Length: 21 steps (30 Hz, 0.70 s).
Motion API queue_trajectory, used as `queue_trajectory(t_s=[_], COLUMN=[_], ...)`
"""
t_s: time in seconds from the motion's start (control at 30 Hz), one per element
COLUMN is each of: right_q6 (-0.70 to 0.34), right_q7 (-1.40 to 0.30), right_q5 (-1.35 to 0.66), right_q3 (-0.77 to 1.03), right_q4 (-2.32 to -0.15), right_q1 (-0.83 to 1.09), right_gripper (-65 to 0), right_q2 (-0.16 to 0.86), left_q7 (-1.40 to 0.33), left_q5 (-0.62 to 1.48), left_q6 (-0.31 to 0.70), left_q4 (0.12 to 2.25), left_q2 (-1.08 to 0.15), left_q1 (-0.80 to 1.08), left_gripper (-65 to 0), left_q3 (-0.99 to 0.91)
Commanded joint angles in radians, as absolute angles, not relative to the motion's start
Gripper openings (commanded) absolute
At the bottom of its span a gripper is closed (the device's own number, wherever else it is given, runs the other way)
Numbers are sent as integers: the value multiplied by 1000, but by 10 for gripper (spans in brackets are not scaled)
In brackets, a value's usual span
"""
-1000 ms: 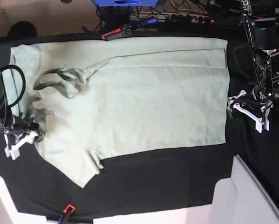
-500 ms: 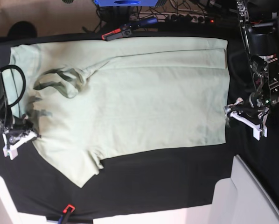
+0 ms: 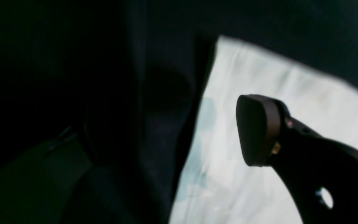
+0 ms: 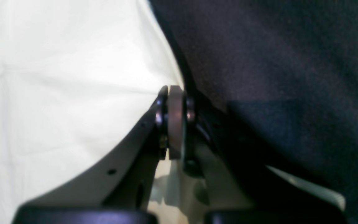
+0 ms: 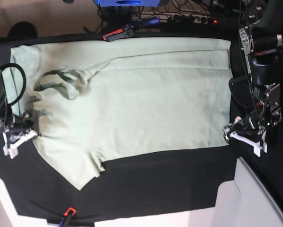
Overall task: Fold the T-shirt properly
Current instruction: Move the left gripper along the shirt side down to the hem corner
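T-shirt point(image 5: 155, 104) seemingly pinched in right claw point(image 4: 176, 96)

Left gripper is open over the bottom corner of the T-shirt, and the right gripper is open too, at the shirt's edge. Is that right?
Not quite: the right gripper is shut on the edge of the T-shirt, as the right wrist view shows. The left gripper is indeed open over the shirt's bottom corner.

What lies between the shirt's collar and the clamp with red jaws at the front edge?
The base view shows more of the shirt, its lower sleeve, then black cloth.
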<state>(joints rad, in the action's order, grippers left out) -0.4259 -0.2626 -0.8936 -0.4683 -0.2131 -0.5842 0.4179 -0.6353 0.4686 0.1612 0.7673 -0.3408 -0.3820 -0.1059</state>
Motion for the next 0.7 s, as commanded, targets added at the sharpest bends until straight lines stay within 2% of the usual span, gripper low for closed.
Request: queue_trajectory(t_s=[0.0, 0.17, 0.33, 0.53, 0.67], right_q6=[-433, -433, -433, -433, -433], right_q7=[-246, -246, -246, -246, -246], right_q5=[-905, -905, -905, -905, -905], right_q3=[-467, -467, -467, -467, -467], right_q4=[-226, -226, -226, -226, -226], right_q1=[-616, -616, -616, -616, -616], right_gripper=[-650, -650, -650, -650, -650], right_q2=[438, 438, 438, 438, 438], left_q7=[-619, -613, -510, -484, -487], left_q5=[469, 467, 461, 294, 275], left_q6=[165, 163, 160, 160, 163], left_q4=[769, 634, 524, 507, 509], left_q2=[-354, -334, -312, -257, -226], left_q1=[-420, -487, -503, -504, -504], left_gripper=[-77, -77, -77, -81, -87], left_q3=[-105, -105, -104, -105, -108])
